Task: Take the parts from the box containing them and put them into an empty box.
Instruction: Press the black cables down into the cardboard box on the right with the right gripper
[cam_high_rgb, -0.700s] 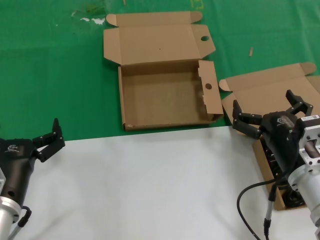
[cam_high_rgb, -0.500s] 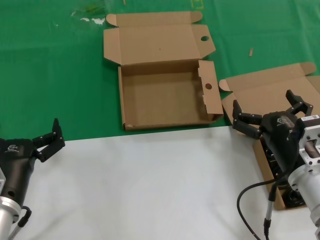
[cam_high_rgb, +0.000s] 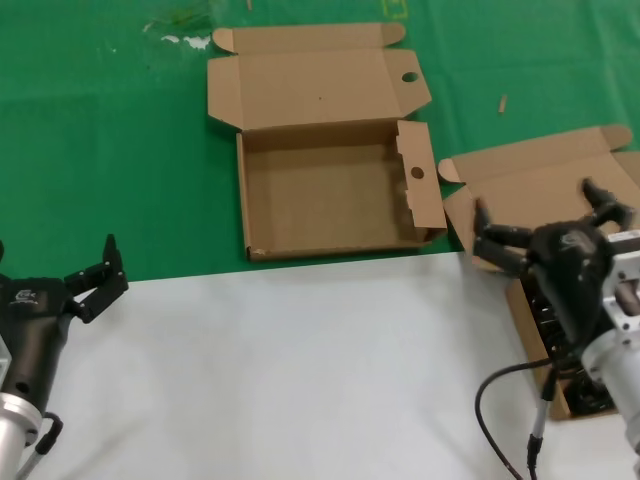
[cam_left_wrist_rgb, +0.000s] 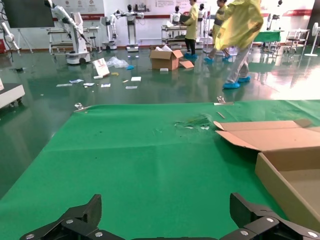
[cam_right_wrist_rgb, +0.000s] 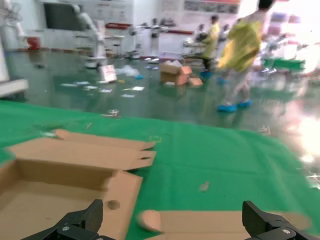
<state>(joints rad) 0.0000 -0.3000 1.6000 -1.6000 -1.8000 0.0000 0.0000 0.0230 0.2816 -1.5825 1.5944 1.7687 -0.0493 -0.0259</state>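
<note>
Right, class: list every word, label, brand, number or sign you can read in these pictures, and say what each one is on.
Nothing can be read outright.
Left hand: small white logo on the black body behind it, too small to read.
Right hand: similar white logo on its body, blurred.
Wall posters in the left wrist view: lettering too small to read.
The empty box and the box containing them: no print visible.

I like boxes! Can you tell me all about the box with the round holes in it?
The empty box is shallow brown cardboard, lying open on the green cloth. Its lid is folded flat back, away from the robot, with one round hole in a lid flap and another in the upright side flap. Nothing is inside, and no gripper touches it.
</note>
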